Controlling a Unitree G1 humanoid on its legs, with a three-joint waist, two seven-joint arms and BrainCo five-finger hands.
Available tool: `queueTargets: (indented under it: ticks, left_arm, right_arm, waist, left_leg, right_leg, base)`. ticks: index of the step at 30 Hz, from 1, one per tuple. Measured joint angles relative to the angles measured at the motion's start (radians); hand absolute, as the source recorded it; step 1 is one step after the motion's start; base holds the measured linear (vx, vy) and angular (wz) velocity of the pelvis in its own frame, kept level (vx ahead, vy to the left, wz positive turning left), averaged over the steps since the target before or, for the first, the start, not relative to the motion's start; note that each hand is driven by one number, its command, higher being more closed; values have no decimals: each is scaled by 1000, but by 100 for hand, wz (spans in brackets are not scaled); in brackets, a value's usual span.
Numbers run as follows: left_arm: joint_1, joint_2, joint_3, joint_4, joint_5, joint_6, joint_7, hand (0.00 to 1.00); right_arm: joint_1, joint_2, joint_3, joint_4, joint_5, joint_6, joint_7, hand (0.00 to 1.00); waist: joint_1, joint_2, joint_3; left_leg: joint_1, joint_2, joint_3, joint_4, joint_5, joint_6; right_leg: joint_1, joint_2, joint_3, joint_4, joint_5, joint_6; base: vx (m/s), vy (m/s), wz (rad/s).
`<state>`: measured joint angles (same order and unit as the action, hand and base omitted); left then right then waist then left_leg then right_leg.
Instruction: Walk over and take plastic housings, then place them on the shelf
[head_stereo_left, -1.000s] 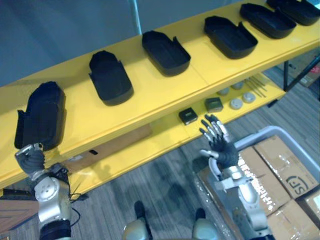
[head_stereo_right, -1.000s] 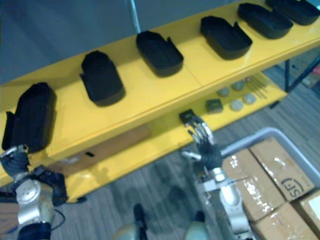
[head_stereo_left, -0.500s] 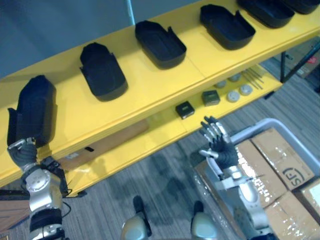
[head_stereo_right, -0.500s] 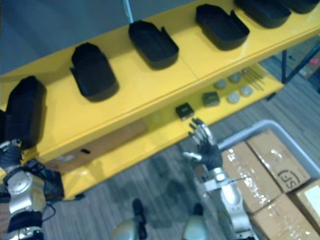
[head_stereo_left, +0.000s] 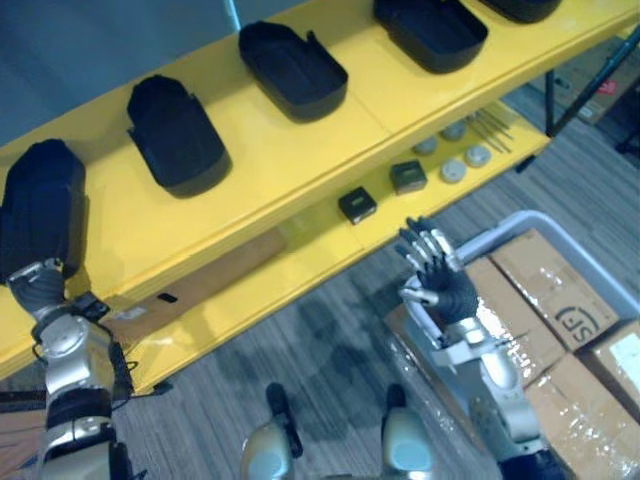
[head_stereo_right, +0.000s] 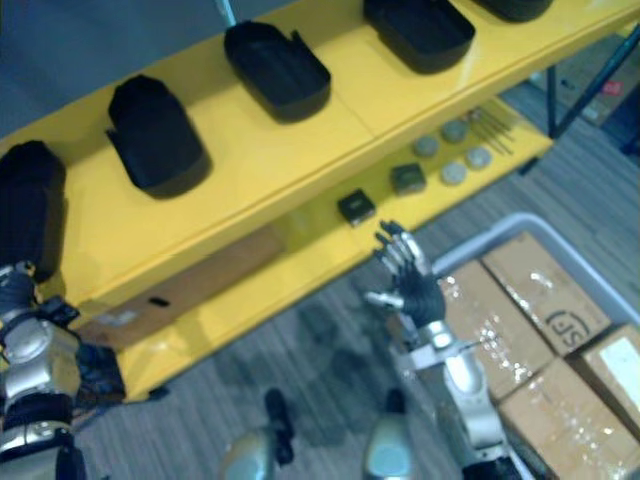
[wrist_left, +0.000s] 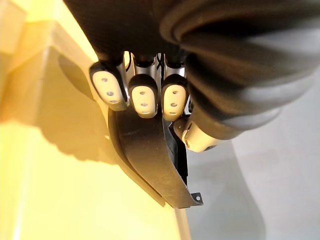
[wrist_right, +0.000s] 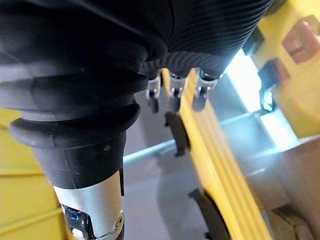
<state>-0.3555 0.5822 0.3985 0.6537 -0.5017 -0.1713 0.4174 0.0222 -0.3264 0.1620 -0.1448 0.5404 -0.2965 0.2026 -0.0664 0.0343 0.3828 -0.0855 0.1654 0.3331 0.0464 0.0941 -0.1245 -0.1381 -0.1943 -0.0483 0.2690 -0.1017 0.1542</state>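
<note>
- Left hand (wrist_left: 144, 97) clamps the plastic housing's (head_stereo_left: 40, 205) rim on the shelf (head_stereo_left: 290, 160); right hand (head_stereo_left: 440, 285) hangs spread, empty.
- Housing looks light, rigid, slick: its thin wall suits pinching.

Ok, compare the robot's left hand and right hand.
The left hand is shut on the near end of the leftmost black plastic housing; the right hand is open and spread, holding nothing. The left hand is at the yellow shelf's top board; the right hand hangs over the floor, before the lower board. Both wear dark ribbed covers.
</note>
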Motion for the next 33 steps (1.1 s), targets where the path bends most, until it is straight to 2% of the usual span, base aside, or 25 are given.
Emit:
queueTargets:
  ticks: [3,4,7,12,15,16,17,19,25,27,29,31,32,33]
  left_arm:
    - [-25,3,0,5,-9,0,6,100]
    - [-30,3,0,7,-9,0,12,0]
    - [-32,4,0,7,-9,-7,25,0]
    - [-18,3,4,-15,-7,-86,30,0]
    - [70,-4,48,-187,4,-162,17,0]
    - [114,-12,77,-281,21,-205,20,0]
    - [134,-16,94,-323,43,-222,27,0]
    - [200,-58,151,-485,108,-276,80,0]
    - [347,-222,225,-800,219,-337,219,0]
    - [363,-249,232,-829,266,-333,264,0]
    - [387,-253,232,-833,285,-304,277,0]
    - [409,-252,251,-814,315,-225,291,0]
    - [409,-249,256,-795,316,-210,296,0]
    - [405,-232,258,-740,316,-168,302,0]
  right_arm:
    - [0,-1,1,0,5,2,5,0]
    - [-1,-1,1,0,5,2,16,0]
    - [-2,-2,18,0,5,0,19,0]
    - [3,4,39,-1,5,0,39,0]
    - [47,18,39,-4,4,-1,39,0]
    - [65,27,39,-5,4,-1,39,0]
    - [70,32,39,-6,4,-1,39,0]
    - [84,53,40,-7,-5,-1,39,0]
    - [135,74,81,-35,-46,-1,37,0]
    - [143,81,97,-34,-57,-1,33,0]
    - [151,80,113,-34,-73,-1,20,0]
    - [153,79,114,-34,-84,1,10,0]
    - [152,79,114,-34,-84,1,9,0]
    - [151,78,112,-34,-83,7,9,0]
  waist:
    - [-1,0,1]
    - [-1,0,1]
    - [0,0,1]
    - [0,1,1]
    - [-2,1,1]
    - [1,1,1]
    - [3,2,0]
    - [12,8,-3]
    - [33,42,-28]
    - [51,55,-47]
    - [52,66,-68]
    - [53,68,-89]
    - [52,68,-90]
    - [52,68,-90]
  left_leg:
    - [-14,0,0,8,-2,2]
    - [-20,3,-1,22,-10,3]
    - [-23,9,2,53,-31,3]
    - [-26,12,3,69,-45,3]
    - [-24,12,-15,68,-45,3]
    - [-22,11,-19,67,-45,3]
    - [-21,10,-21,67,-45,3]
    - [-20,6,-29,66,-46,4]
    - [-18,-10,-60,63,-49,9]
    - [-18,-12,-61,61,-49,9]
    - [-18,-16,-75,59,-48,9]
    - [-18,-20,-76,56,-48,9]
    - [-18,-20,-76,56,-48,10]
    - [-18,-22,-76,54,-46,12]
  right_leg:
    - [-7,0,1,2,3,1]
    - [-5,0,2,5,4,1]
    - [1,2,7,4,4,1]
    - [5,3,13,0,4,2]
    - [28,3,-8,-16,4,2]
    - [36,3,-14,-21,4,2]
    - [38,2,-16,-23,4,2]
    - [53,-1,-28,-35,6,4]
    - [89,-15,-63,-71,10,12]
    - [92,-16,-66,-78,12,13]
    - [109,-19,-83,-87,14,15]
    - [110,-22,-86,-90,15,16]
    - [110,-22,-86,-90,15,16]
    - [108,-24,-85,-90,16,17]
  base:
    - [0,0,0]
    - [34,-1,-2]
    - [27,4,-6]
    - [-1,3,-2]
    - [12,-4,15]
    - [15,-2,12]
    - [19,-1,10]
    - [16,6,11]
    - [-3,23,16]
    - [-10,16,6]
    - [9,10,15]
    - [6,13,8]
    - [0,0,0]
    - [0,0,0]
